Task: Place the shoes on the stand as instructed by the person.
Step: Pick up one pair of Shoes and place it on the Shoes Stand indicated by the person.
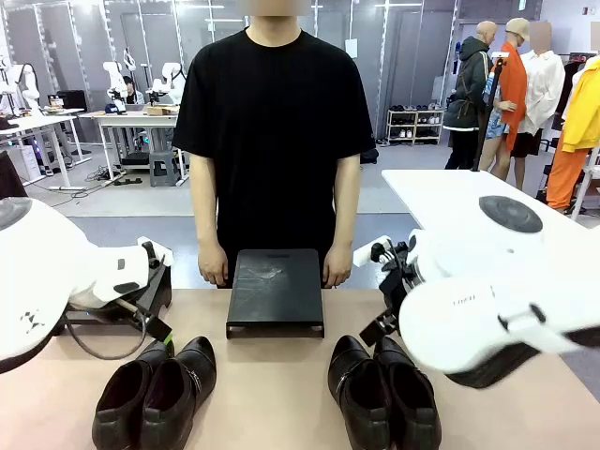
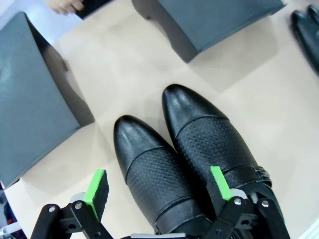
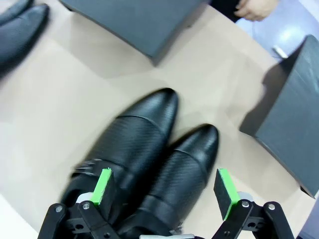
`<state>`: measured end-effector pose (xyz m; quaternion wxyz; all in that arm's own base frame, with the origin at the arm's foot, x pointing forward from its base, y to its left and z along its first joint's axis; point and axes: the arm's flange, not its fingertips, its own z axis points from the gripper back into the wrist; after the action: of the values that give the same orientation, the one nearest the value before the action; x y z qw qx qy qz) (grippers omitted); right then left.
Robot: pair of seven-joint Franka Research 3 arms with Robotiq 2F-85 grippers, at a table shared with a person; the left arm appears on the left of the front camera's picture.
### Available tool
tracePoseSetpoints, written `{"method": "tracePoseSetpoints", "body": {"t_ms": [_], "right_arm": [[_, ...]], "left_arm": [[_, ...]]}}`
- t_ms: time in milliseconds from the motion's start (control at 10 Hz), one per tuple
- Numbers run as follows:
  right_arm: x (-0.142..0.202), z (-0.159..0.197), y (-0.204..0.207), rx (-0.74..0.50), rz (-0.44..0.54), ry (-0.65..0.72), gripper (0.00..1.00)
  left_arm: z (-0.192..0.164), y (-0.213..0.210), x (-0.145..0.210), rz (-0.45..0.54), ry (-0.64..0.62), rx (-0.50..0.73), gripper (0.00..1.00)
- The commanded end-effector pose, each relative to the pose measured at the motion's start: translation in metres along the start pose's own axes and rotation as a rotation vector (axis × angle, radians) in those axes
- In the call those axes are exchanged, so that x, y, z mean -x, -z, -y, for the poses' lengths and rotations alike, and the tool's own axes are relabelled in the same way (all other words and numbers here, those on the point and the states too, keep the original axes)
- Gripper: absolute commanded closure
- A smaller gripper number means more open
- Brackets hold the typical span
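Note:
Two pairs of black glossy shoes lie at the table's near edge: the left pair [image 1: 155,394] and the right pair [image 1: 384,394]. A black stand [image 1: 275,291] sits at the far middle, and the person [image 1: 275,122] rests a hand at each side of it. My left gripper [image 2: 158,185] hovers open just above the left pair [image 2: 179,149], its green pads straddling the nearer shoe's instep. Over the right pair [image 3: 159,144] my right gripper [image 3: 164,186] hangs open, pads either side of one shoe. Neither gripper touches leather.
A dark grey block [image 2: 30,99] stands close beside the left pair, and another [image 3: 294,124] beside the right pair. The stand's front wall [image 2: 214,20] lies just beyond the toes. Bare tan tabletop [image 1: 272,394] separates the pairs. The person's hand [image 3: 254,9] is near the stand.

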<state>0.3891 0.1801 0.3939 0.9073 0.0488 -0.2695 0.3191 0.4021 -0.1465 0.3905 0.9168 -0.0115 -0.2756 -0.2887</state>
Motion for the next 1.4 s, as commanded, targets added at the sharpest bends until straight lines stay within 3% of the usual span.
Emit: {"method": "tracePoseSetpoints", "body": {"t_ms": [0, 200, 400, 600, 800, 1300], "right_arm": [[-0.018, 0.020, -0.051, -0.115, 0.003, 0.029, 0.00], [-0.025, 0.031, -0.099, -0.289, 0.050, 0.081, 0.00], [-0.007, 0.068, -0.165, -0.518, 0.107, 0.206, 0.00], [0.039, 0.103, -0.213, -0.686, 0.204, 0.320, 0.00], [0.116, 0.135, -0.253, -0.760, 0.341, 0.420, 0.00], [0.275, 0.153, -0.285, -0.719, 0.583, 0.686, 0.00]], "left_arm": [[-0.005, -0.047, -0.015, -0.029, 0.016, 0.101, 0.00], [-0.020, -0.096, -0.024, -0.075, -0.052, 0.257, 0.00], [-0.042, -0.146, -0.015, -0.051, -0.099, 0.506, 0.00], [-0.081, -0.178, 0.020, 0.055, -0.154, 0.746, 0.00], [-0.129, -0.200, 0.082, 0.178, -0.346, 0.902, 0.00], [-0.196, -0.217, 0.243, 0.526, -0.682, 0.895, 0.00]]}}
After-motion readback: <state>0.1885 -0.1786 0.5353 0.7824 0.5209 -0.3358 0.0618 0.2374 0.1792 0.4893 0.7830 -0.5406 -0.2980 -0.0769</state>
